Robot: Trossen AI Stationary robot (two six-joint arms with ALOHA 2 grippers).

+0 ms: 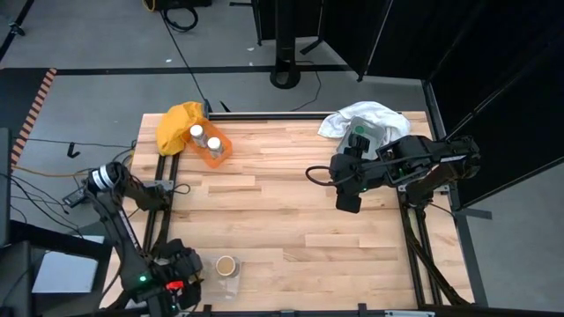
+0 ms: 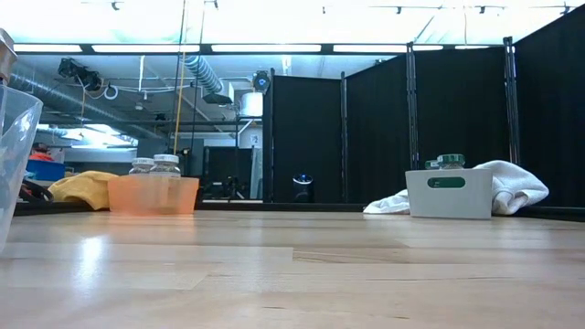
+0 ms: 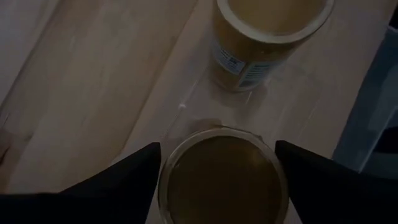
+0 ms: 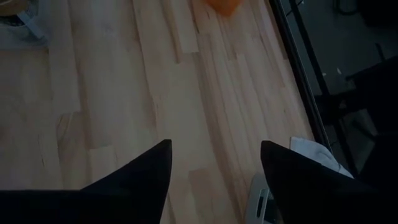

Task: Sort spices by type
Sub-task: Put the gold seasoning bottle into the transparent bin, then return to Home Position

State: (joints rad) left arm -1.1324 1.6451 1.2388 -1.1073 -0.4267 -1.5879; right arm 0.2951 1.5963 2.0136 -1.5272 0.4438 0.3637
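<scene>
Right, left gripper [image 3: 217, 165] straddling a tan-lidded jar [image 3: 221, 177] in the clear tray [image 1: 231, 283].
Its fingers stand wide, just clear of the lid; a 2nd tan jar [image 3: 267, 37] stands close behind and could get knocked on lifting. Its label print is unreadable. Right gripper [image 4: 214, 168] hovers open, empty, over bare table [image 1: 291, 202].

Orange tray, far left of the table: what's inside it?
Two spice jars with white lids stand side by side inside the orange tray. The low view shows clear jar bodies through the tray's translucent wall; their contents cannot be told. A yellow cloth lies behind it.
</scene>
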